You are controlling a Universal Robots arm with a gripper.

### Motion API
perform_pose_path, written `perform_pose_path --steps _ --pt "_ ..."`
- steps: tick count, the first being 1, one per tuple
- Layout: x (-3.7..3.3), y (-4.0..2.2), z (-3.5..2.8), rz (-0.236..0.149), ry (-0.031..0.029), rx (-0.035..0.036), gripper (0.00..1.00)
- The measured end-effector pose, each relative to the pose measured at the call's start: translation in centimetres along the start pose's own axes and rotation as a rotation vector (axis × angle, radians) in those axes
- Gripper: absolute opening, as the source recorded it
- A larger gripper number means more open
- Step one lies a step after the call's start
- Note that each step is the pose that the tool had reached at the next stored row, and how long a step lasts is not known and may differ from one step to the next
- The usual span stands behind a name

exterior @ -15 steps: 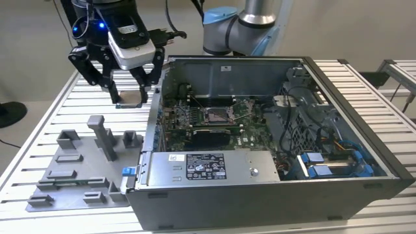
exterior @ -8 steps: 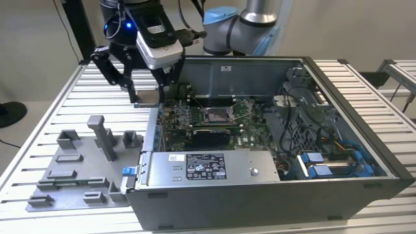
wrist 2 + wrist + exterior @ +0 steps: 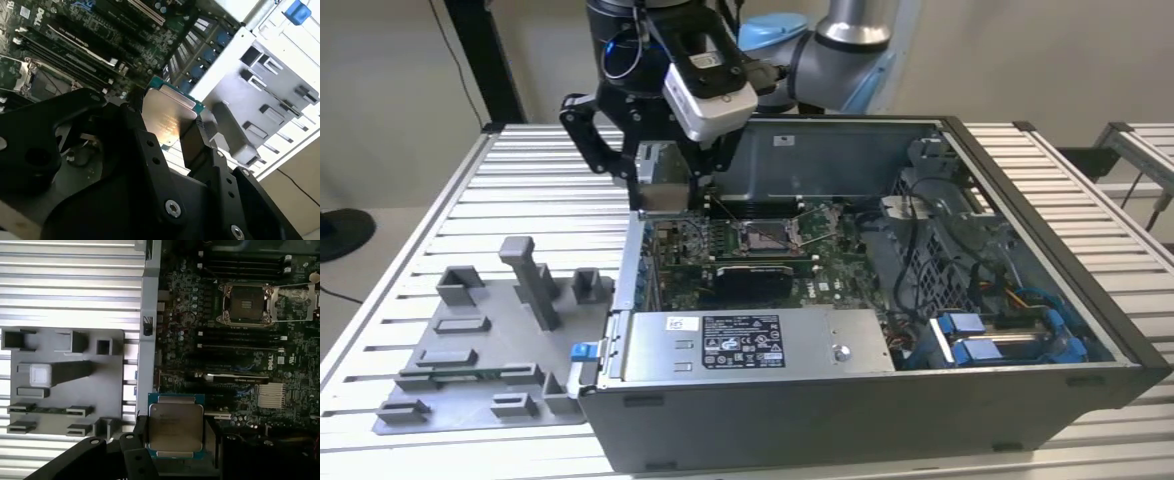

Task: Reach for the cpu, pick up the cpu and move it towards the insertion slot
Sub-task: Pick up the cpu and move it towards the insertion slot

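A black robot claw grips the cpu, a silvery square plate, holding it in the air above the open computer case, near the case wall and apart from the insertion slot.

The small flat square silvery metal cpu has a green edge and sits between the black tool's fingers. The square silver-framed insertion slot has a dark centre amid green circuit board. The grey plastic fixture plate lies on the pale ribbed bench.
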State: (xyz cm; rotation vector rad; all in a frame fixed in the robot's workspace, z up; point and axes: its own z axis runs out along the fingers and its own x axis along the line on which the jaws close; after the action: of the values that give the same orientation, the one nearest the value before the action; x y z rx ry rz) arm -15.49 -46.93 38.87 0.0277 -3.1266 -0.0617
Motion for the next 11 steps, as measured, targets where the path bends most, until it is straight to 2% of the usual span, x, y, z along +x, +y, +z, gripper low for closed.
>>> perform_pose_path --steps 11 --pt "-5.00 -0.09 -0.07 0.000 0.0000 0.0000 0.00"
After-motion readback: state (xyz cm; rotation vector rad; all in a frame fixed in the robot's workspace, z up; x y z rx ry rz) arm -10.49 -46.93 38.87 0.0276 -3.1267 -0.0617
